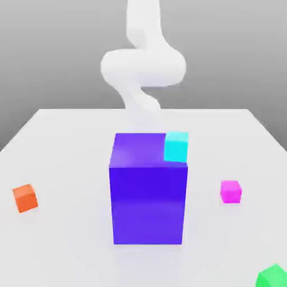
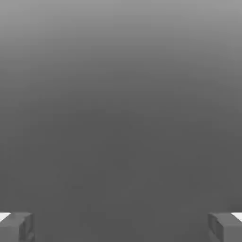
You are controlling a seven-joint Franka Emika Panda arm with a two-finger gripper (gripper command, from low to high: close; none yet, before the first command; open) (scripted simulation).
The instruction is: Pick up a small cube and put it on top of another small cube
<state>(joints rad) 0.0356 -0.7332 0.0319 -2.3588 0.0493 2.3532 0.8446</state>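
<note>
On the table (image 1: 67,146), as the exterior view has it, a big purple block (image 1: 148,199) stands at centre with a cyan cube (image 1: 176,146) on the front corner of its top, toward the exterior view's right. An orange cube (image 1: 25,198) lies well off at that view's left. The pink cube (image 1: 230,191) sits on the table at the right, apart from the block. The green cube (image 1: 273,277) lies nearer the camera at the right corner, cut by the frame edge, well apart from the pink one. The arm (image 1: 143,67), white, rises behind the block.

From the hand view come the two grey fingertips (image 2: 17,227), one at each side of the picture, spread wide. The gripper (image 2: 121,228) is fully apart, holds nothing and touches nothing; between the tips lies plain grey ground.

Surface: pale, flat, matte white. Backdrop: even grey, lighter toward the top.
</note>
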